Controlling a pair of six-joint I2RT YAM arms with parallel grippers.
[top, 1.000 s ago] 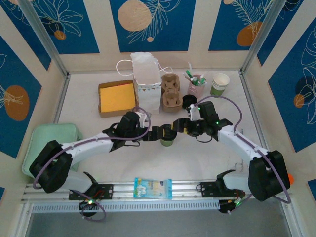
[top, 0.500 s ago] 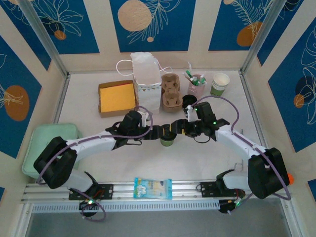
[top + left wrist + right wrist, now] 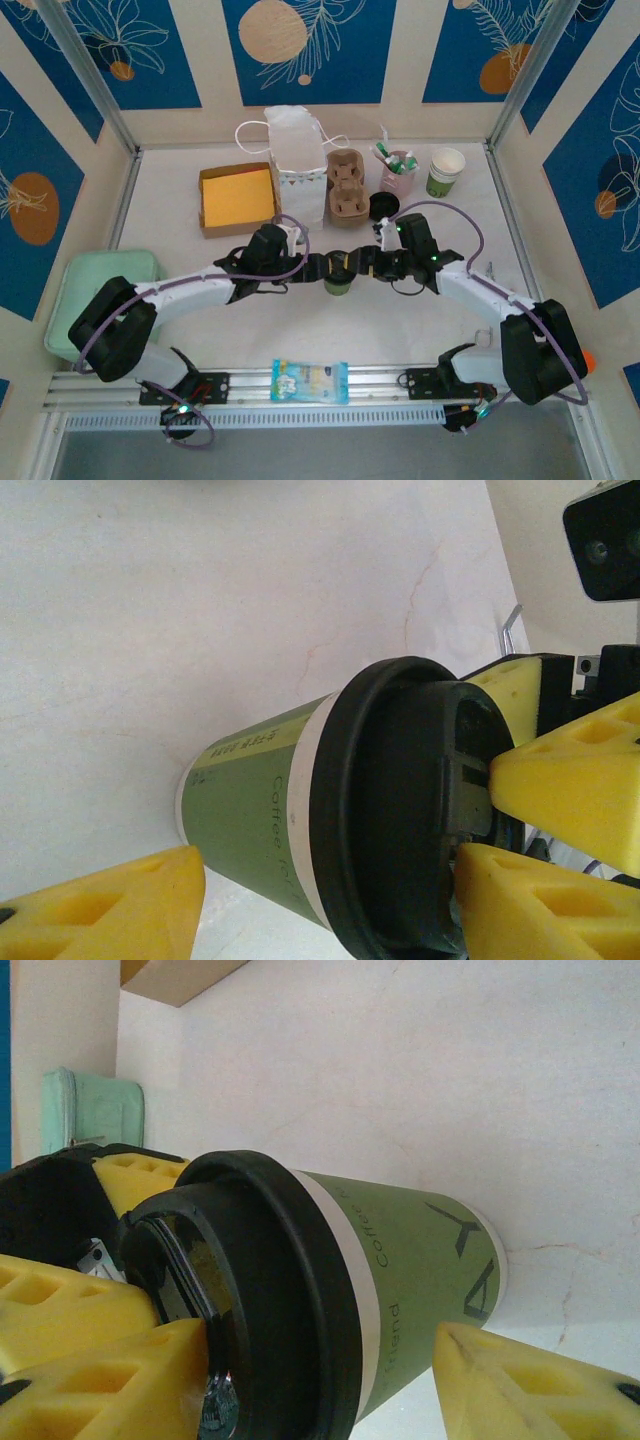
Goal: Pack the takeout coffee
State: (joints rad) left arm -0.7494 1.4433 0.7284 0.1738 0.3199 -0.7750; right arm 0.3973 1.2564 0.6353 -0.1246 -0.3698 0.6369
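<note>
Now at the middle of the white counter (image 3: pixel 390 340): the takeout coffee cup (image 3: pixel 340 282), upright, green-walled with a white band and a black lid on top. Flanked by both arms, left hand (image 3: pixel 330 865) reaching in from the left, right hand (image 3: pixel 320 1335) from the right, yellow fingers of each almost meeting across the lid.

Compared with a second earlier: right hand drawn further in toward the cup, both sets of jaws narrowed, cup itself unmoved from the same spot.

Left hand part-open, not clenched: one finger against the lid's rim, the other well above the cup's base. Right hand likewise part-open, one finger beside the lid, the other well above the base. No firm grasp visible on either side yet.

Judged from this: probably steadying the cup or seating the lid ahead of a lift, with packing itself not begun. Behind, well apart from the cup: cardboard cup carrier (image 3: pixel 345 190) and white paper bag (image 3: pixel 298 160). Likely next: closing fully on the cup without crushing the paper wall or popping the lid.
</note>
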